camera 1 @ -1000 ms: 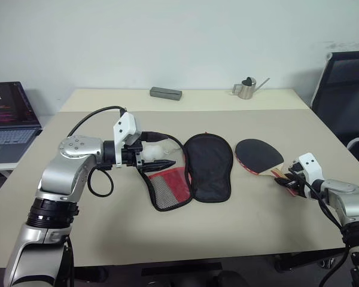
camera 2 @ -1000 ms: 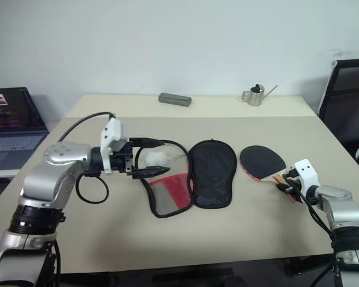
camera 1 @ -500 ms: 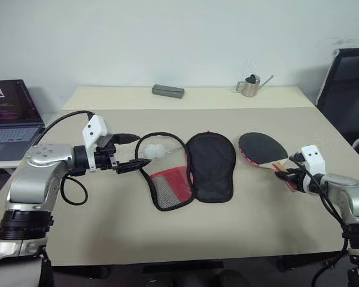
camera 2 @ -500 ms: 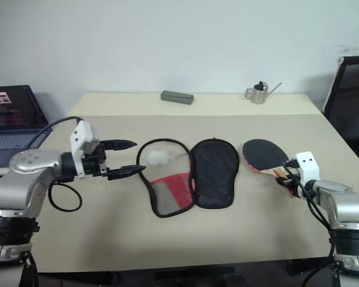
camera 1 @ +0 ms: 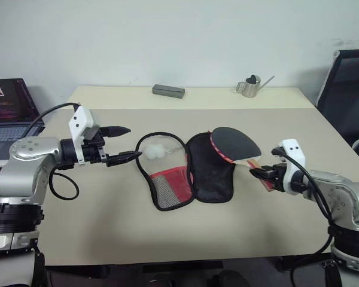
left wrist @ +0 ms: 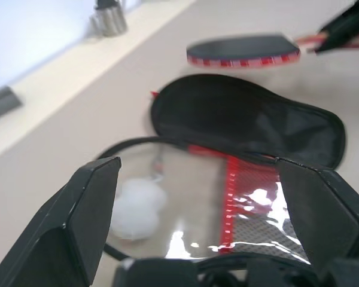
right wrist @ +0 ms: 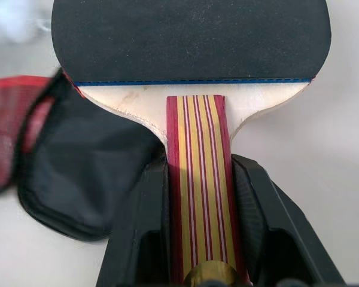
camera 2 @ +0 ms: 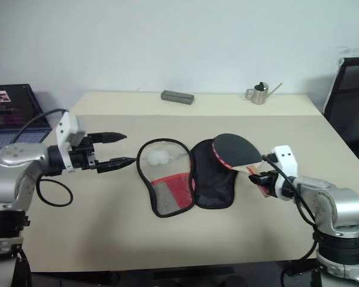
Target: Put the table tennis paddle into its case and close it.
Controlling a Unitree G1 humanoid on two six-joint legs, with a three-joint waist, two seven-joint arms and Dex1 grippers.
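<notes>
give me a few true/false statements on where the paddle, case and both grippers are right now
1. The right gripper grips the paddle by its handle. True.
2. The paddle lies flat on the table. False: it is held up above the case's black half.
3. The case lies open. True.
4. The left gripper is shut on the case. False: its jaws are open and hold nothing, beside the case.
5. The white charm lies on the case half nearer the left gripper. True.
</notes>
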